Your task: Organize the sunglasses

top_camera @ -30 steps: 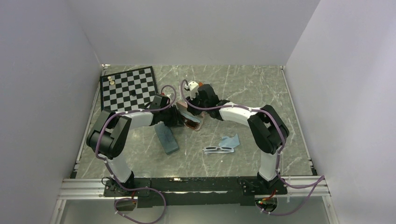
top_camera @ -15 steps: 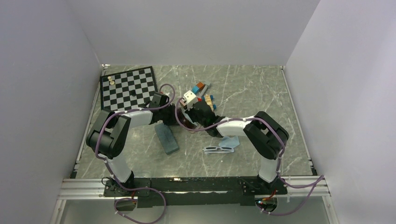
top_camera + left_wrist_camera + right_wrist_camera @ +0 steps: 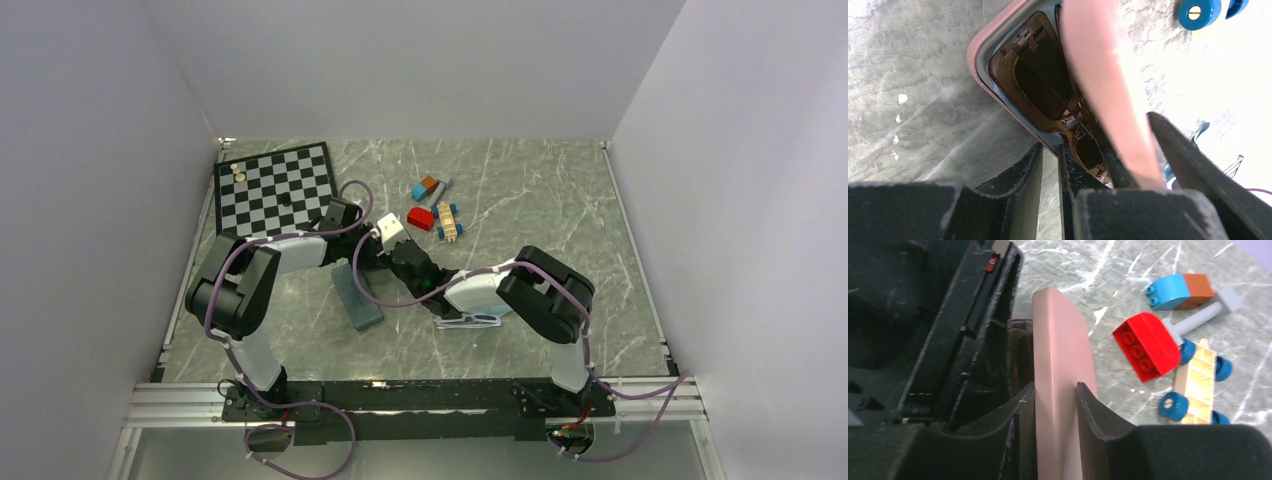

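The pink case [image 3: 975, 55] lies open on the table with the reddish-brown sunglasses [image 3: 1043, 85] inside it. Its pink lid [image 3: 1058, 355] stands up. My right gripper [image 3: 1055, 387] is opening around that lid, one finger on each face. My left gripper [image 3: 1050, 150] is nearly closed, pinching the case's near rim. The white-grey sunglasses [image 3: 470, 322] lie folded on the table, partly under my right forearm. In the top view the case is hidden under both wrists.
A slate-blue case [image 3: 357, 296] lies closed just left of the grippers. Toy bricks and a wheeled toy [image 3: 432, 208] sit behind them; a red brick [image 3: 1147, 346] is close to the lid. A chessboard [image 3: 275, 190] is at the back left.
My right arm has shifted slightly toward my base, uncovering the toys behind. The left arm has stayed put.
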Available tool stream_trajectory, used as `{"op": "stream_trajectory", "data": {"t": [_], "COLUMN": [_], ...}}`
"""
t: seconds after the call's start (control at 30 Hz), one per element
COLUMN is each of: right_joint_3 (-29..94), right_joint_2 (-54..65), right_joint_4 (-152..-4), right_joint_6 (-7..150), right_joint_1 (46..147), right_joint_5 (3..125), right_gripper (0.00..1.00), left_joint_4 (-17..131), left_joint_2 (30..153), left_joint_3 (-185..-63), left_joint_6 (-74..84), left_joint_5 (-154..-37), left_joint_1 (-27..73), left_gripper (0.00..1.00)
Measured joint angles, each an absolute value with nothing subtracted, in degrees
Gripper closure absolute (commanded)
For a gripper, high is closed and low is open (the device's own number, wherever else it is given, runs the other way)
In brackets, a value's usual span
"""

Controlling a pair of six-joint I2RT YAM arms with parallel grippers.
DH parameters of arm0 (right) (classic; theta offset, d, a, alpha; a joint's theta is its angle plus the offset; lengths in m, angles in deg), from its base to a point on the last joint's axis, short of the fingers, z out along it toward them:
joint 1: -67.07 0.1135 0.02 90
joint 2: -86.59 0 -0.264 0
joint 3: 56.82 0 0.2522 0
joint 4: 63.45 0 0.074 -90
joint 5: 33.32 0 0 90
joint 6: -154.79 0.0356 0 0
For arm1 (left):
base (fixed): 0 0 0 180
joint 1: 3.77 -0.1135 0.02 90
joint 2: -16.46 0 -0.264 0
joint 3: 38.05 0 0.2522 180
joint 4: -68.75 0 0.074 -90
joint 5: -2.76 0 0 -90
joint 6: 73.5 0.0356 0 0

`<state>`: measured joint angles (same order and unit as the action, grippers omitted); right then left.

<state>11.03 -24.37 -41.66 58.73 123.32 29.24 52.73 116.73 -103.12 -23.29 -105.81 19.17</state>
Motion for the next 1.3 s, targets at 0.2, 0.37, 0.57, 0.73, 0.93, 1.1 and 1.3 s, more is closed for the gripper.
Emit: {"op": "stream_trajectory", "data": {"t": [0.2, 0.37, 0.57, 0.73, 0.93, 1.1, 1.3], "right_joint_3": [11.4, 11.2, 8.2, 5.4, 6.3, 7.4, 7.5], "right_joint_2": [-25.1, -25.1, -25.0, -25.0, -25.3, -26.2, -25.8], "right_joint_4": [-43.1, -41.7, -35.3, -30.7, -32.4, -32.9, -33.4], "right_joint_6": [67.2, 74.8, 84.5, 91.0, 93.4, 94.4, 92.6], "right_joint_1": [124.1, 121.0, 114.4, 109.4, 107.5, 106.7, 106.7], "right_joint_5": [31.3, 36.8, 50.3, 60.3, 64.2, 66.5, 67.1], "right_gripper": [0.61, 0.53, 0.48, 0.46, 0.49, 0.48, 0.39], "left_joint_4": [53.1, 53.9, 54.8, 54.2, 51.9, 49.2, 47.1], "left_joint_2": [116.7, 116.6, 116.0, 114.3, 108.8, 103.6, 102.9], "left_joint_3": [-102.9, -102.4, -101.6, -101.1, -100.3, -100.4, -100.5], "left_joint_6": [-23.9, -25.0, -25.2, -24.9, -24.6, -24.2, -23.6], "left_joint_5": [-105.9, -105.4, -104.5, -104.5, -104.3, -102.2, -100.3], "left_joint_1": [19.1, 18.8, 18.8, 18.8, 19.3, 19.6, 19.3], "left_gripper": [0.78, 0.77, 0.74, 0.58, 0.49, 0.41, 0.36]}}
